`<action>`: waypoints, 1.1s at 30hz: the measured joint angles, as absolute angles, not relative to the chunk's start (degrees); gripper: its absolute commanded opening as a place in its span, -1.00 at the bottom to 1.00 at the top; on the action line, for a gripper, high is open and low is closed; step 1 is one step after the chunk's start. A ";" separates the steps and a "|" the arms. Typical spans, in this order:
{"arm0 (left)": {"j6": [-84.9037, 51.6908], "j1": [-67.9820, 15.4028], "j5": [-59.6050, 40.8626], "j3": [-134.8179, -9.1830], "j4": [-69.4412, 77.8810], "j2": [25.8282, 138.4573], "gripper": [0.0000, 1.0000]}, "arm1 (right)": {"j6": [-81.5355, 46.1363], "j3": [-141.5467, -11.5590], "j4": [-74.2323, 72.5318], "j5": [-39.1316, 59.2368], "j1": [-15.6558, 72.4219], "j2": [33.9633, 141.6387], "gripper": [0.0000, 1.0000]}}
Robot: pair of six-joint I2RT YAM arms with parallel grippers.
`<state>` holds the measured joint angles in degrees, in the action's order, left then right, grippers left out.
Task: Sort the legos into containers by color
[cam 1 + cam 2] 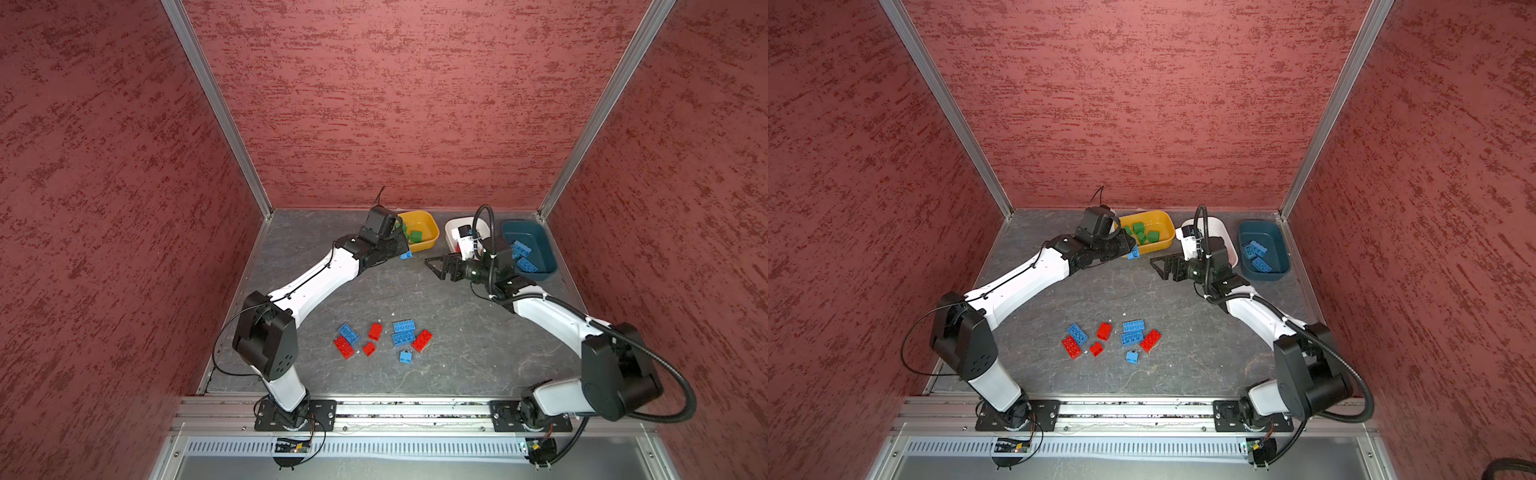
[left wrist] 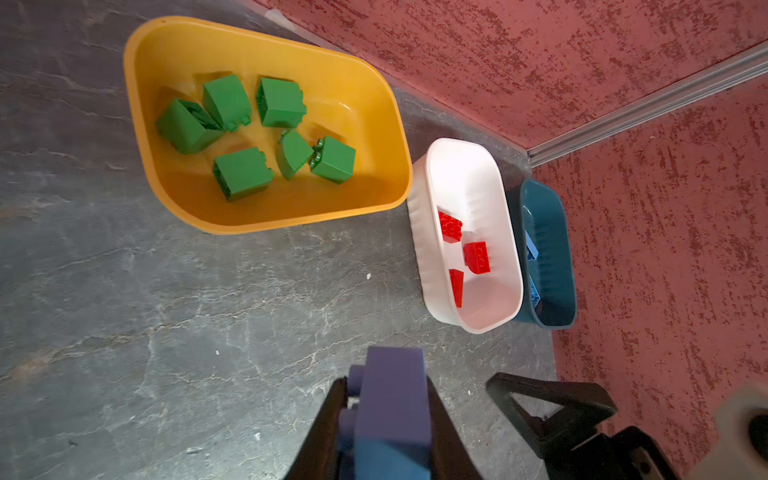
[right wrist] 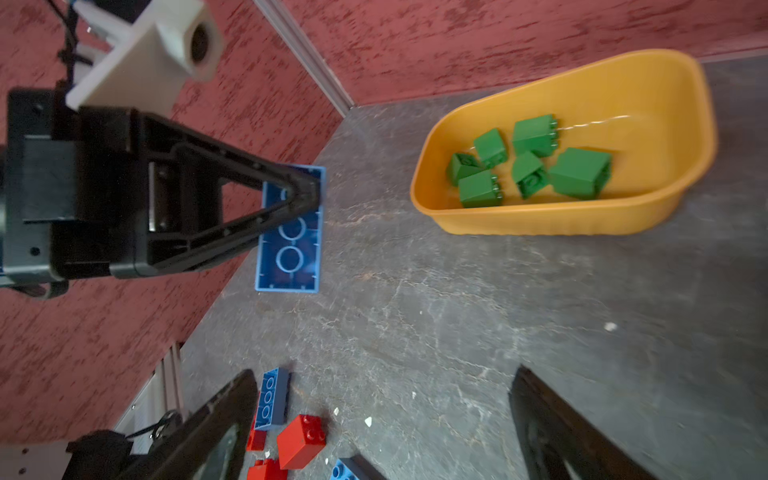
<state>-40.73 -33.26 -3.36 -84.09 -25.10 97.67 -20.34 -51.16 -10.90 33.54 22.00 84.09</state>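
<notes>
No text, label, brand or number is legible; the legos (image 1: 404,326) and containers (image 2: 266,220) look unmarked.

The left arm (image 1: 316,282) rises from its base at the near edge, bends at a raised elbow and stretches forward toward the middle. At its end the left gripper (image 1: 404,249) has its jaws clamped on a blue brick (image 3: 291,253). The right arm (image 1: 548,311) mirrors this pose, with the elbow raised on the right and the forearm reaching inward. Its wrist is turned so that the right gripper (image 1: 434,270) points across at the left one. The right jaws stand wide apart with nothing between them. The two grippers are near each other but not touching.
</notes>
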 measured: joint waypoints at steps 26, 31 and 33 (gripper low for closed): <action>-41.30 -34.09 -8.54 -77.54 -15.46 96.05 0.91 | -26.30 -50.68 -22.52 25.87 23.18 88.86 -0.62; -37.93 -32.36 -3.99 -74.76 -16.69 90.06 0.99 | -28.47 -45.65 -17.06 14.52 11.07 81.56 -0.59; -37.45 -31.16 -2.96 -73.36 -16.62 88.05 0.99 | -28.38 -44.71 -14.48 10.26 5.78 79.42 -0.57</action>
<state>-37.45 -31.16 -2.96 -73.36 -16.62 88.05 -28.38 -44.71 -14.48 10.26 5.78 79.42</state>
